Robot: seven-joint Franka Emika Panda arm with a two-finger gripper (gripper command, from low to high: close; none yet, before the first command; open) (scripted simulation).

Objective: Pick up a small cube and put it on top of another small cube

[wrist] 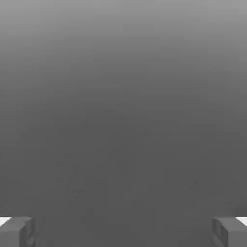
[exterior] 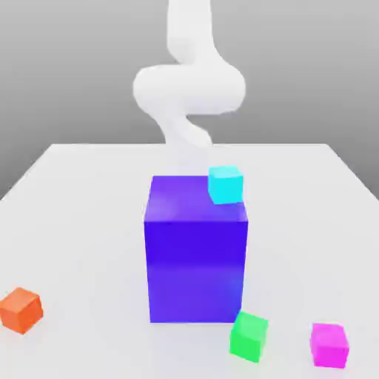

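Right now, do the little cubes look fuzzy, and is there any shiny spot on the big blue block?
In the exterior view the orange cube, green cube and pink cube have soft, slightly blurred edges; the blue block glows lighter near its lower right front, and the table below it is faintly lit. In the hand view the background is a smooth grey gradient, darker lower down.

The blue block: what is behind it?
On the blue block, a cyan cube sits at its top far corner, with the white arm beyond. The block covers the table behind it.

Big blue block (exterior: 196,259) mid-table (exterior: 74,192) w/ cyan cube (exterior: 226,184) on top corner; green cube (exterior: 249,336), orange cube (exterior: 21,309) nearby.
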